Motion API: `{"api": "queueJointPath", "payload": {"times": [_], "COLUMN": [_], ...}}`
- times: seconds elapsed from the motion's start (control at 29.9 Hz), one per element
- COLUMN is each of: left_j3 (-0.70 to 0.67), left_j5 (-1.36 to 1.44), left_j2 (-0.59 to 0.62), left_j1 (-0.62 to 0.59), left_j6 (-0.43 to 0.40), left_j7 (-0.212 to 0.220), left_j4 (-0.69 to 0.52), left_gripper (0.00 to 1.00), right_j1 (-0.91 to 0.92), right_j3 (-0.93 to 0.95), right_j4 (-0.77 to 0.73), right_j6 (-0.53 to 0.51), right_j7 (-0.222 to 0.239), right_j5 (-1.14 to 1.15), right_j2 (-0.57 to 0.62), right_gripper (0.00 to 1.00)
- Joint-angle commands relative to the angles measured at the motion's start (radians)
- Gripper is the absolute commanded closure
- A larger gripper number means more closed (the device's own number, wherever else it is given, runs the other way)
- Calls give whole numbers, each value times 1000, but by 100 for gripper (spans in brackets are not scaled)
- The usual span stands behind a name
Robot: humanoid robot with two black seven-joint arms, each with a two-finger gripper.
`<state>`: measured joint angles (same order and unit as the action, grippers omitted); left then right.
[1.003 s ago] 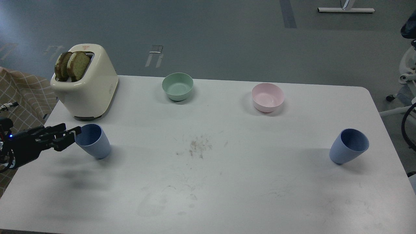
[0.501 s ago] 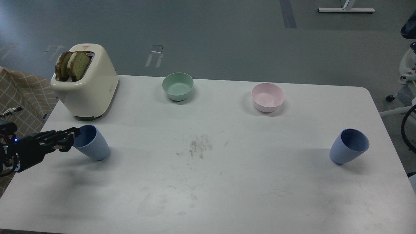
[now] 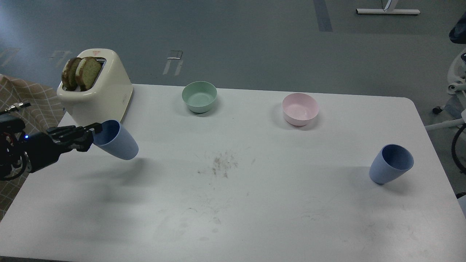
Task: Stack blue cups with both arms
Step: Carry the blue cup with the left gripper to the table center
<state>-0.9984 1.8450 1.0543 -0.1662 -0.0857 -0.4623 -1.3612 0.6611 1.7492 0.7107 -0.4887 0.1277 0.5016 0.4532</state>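
Note:
One blue cup [image 3: 116, 140] hangs tilted above the table at the left, its mouth toward my left gripper. My left gripper [image 3: 93, 134] is shut on that cup's rim and holds it in the air in front of the toaster. The second blue cup [image 3: 391, 163] stands upright on the table at the right, alone. My right gripper is out of view; only a loop of black cable [image 3: 457, 142] shows at the right edge.
A cream toaster [image 3: 96, 95] with two toast slices stands at the back left, just behind the lifted cup. A green bowl [image 3: 199, 96] and a pink bowl [image 3: 300, 108] sit along the back of the white table [image 3: 255, 203]. Scuff marks show mid-table.
My left gripper closed on the left cup's rim, then lifted it off the table and a little to the right, tilting it. The right cup has not moved.

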Motion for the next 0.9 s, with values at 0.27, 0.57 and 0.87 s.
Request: {"api": "queueJointPath", "payload": {"times": [0.27, 0.57, 0.87], "left_j3": [280, 540, 599], "left_j5": [267, 266, 275], "left_j2": [-121, -398, -571], "left_j1": [-471, -733, -746], "left_j6": [-149, -189, -189], "left_j7": [8, 34, 34], "left_j4": [-78, 60, 264], "left_gripper": [100, 100, 100], "right_j1": [-31, -52, -74], "right_j3": [24, 26, 26], "right_j4": [1, 6, 6], "right_j6": [0, 0, 0], "right_j7": [0, 0, 0], "right_j5": [0, 0, 0], "right_j2": [48, 58, 70], "right_gripper": [0, 0, 0]}}
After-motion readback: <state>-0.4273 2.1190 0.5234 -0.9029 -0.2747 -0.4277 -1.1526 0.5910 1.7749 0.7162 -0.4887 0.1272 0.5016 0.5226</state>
